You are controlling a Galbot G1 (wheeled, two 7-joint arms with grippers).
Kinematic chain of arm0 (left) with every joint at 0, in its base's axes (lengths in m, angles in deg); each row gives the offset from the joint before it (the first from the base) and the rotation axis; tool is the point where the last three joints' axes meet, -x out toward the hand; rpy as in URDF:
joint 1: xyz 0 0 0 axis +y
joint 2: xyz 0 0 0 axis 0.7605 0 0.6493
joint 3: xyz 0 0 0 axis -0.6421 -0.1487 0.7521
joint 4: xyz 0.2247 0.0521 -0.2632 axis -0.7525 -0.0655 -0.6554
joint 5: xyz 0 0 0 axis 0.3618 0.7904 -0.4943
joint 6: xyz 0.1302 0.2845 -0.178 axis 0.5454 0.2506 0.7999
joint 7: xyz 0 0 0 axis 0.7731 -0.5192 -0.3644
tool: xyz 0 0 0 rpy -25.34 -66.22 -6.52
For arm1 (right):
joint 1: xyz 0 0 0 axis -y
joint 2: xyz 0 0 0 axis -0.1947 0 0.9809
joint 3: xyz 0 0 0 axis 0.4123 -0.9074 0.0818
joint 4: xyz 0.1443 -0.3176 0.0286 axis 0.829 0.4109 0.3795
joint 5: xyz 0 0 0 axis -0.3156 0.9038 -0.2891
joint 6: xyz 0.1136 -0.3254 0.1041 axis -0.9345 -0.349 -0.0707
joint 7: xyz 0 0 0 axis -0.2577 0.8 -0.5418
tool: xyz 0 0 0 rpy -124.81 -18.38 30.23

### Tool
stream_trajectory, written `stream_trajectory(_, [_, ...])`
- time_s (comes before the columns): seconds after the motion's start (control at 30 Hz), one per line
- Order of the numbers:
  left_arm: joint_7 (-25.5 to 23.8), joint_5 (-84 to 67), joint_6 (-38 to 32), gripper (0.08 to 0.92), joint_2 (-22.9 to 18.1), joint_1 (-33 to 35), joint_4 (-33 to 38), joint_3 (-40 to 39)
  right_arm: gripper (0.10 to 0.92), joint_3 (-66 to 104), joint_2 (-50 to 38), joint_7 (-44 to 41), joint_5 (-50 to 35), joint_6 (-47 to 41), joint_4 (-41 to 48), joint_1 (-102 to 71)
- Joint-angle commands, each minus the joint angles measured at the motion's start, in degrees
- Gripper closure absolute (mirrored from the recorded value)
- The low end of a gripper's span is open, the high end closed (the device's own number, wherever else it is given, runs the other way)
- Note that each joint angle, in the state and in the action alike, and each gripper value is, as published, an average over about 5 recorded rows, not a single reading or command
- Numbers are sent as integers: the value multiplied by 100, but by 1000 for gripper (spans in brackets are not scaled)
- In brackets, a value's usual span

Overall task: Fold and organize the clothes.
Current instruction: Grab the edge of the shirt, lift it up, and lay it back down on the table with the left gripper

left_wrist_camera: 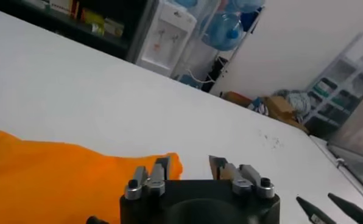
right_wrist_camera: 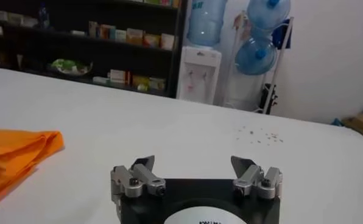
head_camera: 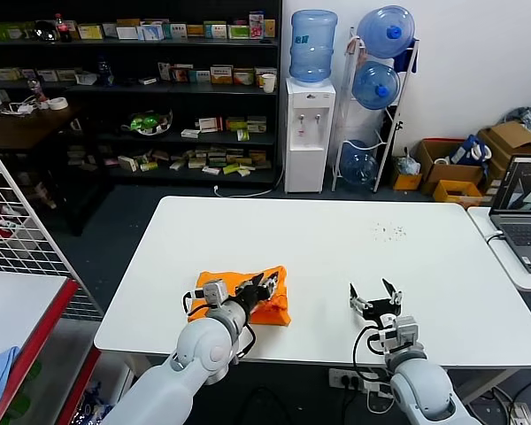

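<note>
- Head view: the orange T-shirt (head_camera: pixel 264 299) is seen as a compact folded bundle lying on the white tabletop (head_camera: pixel 319 257), near the front edge and on the robot's left half
- Head view: the left gripper (head_camera: pixel 258 289) is positioned over the bundle, its tips above the orange fabric; whether they touch the cloth cannot be told from this view
- Head view: the right gripper (head_camera: pixel 377 296) is held above bare tabletop on the robot's right, well apart from the T-shirt, with its jaws spread
- Left wrist view: the left gripper (left_wrist_camera: pixel 193 165) is shown with its jaws released and nothing between them; one finger (left_wrist_camera: pixel 160 171) lies over the edge of the T-shirt (left_wrist_camera: pixel 53 176), the other over bare tabletop (left_wrist_camera: pixel 108 91)
- Left wrist view only: the dark tips of the right gripper (left_wrist_camera: pixel 327 210) appear at the frame's corner, farther off
- Right wrist view: the right gripper (right_wrist_camera: pixel 193 167) is shown with jaws released and empty, and a layered edge of the T-shirt (right_wrist_camera: pixel 20 152) is visible off to one side, apart from it
- Right wrist and head views: a scatter of small dark specks (right_wrist_camera: pixel 257 135) is seen on the tabletop beyond the right gripper
- Head view: a water dispenser (head_camera: pixel 309 133), stocked shelves (head_camera: pixel 159 97) and a laptop (head_camera: pixel 527 217) on a side table are shown behind and beside the tabletop
</note>
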Motion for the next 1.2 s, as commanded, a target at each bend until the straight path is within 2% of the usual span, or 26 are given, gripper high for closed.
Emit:
stream_trajectory(0.03, [25,-171,-280,445,231,181,444,289,203,-37,9,-8,22,-8,-1,15])
stream_trajectory(0.3, [-445,601,11,220,1305,533,410,616,203,-88,-6,-299,43,57,0,-5])
stream_trajectory(0.4, [-804,850,190,184,1586,542,192,689,203,-114,-40,-451,18,85,25,9])
stream_trajectory(0.53, [-1492,1154,374,178,1844,420,-265,721,203,-133,-79,-542,-34,87,61,41])
stream_trajectory(0.67, [-2120,1189,532,177,1922,189,-844,765,203,-122,-103,-551,-89,87,88,52])
stream_trajectory(0.83, [-2588,814,857,177,1869,28,-1292,909,203,-90,-165,-563,-166,93,120,67])
stream_trajectory(1.2, [-2975,508,1340,177,1728,-106,-1571,998,203,-61,-212,-569,-220,94,150,79])
